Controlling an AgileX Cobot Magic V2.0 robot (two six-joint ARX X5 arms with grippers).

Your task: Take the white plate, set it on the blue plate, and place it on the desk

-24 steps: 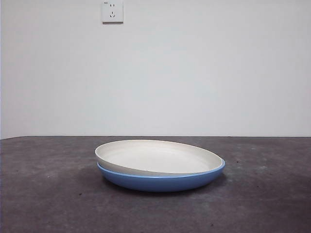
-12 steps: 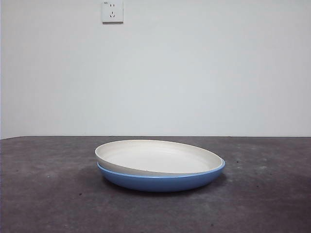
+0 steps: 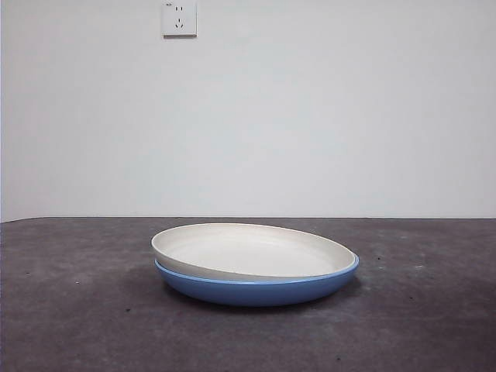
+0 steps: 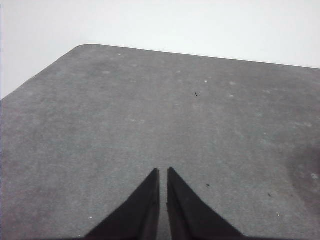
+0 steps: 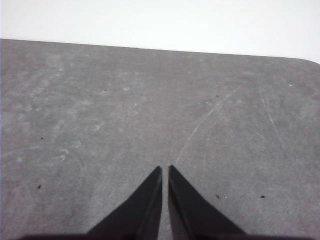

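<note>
The white plate rests tilted inside the blue plate, its left rim raised above the blue rim. Both sit on the dark grey speckled desk in the middle of the front view. Neither arm shows in the front view. My left gripper is shut and empty over bare desk near a rounded corner. My right gripper is shut and empty over bare desk. Neither plate shows in the wrist views.
A white wall with a socket stands behind the desk. The desk's far edge and a rounded corner show in the left wrist view; another corner shows in the right wrist view.
</note>
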